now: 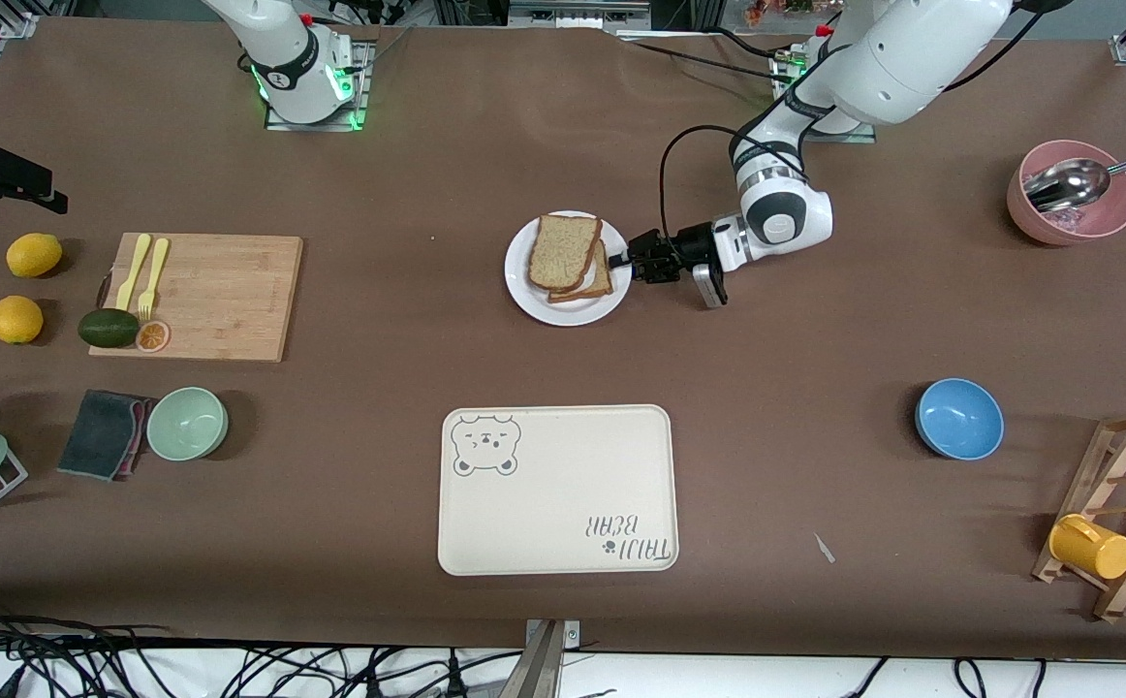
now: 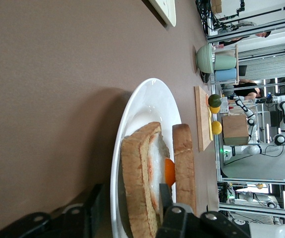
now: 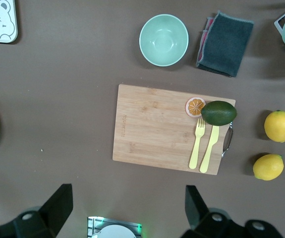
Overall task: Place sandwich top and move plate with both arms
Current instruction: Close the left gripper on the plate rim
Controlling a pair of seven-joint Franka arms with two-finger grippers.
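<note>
Sandwich top [image 1: 563,250] is lying on the egg slice [image 2: 157,166] on the plate [image 1: 524,291]. Left gripper [image 1: 629,255] is straddling the plate's rim, fingers spread, not clamping. Right gripper [image 3: 125,206] is hanging wide open, empty, waiting above the cutting board [image 3: 152,126].

A robotics lab: metal framing [image 2: 219,124], loose cables [image 1: 88,659], another robot [image 2: 283,119] nearby.

Your left gripper [image 2: 127,218] straddles the rim of the plate [image 2: 149,101], one finger outside it and one over it. You see two bread slices on the plate, the sandwich top [image 2: 184,161] above the egg-bearing slice [image 2: 140,183], on the brown desk [image 2: 48,99].
</note>
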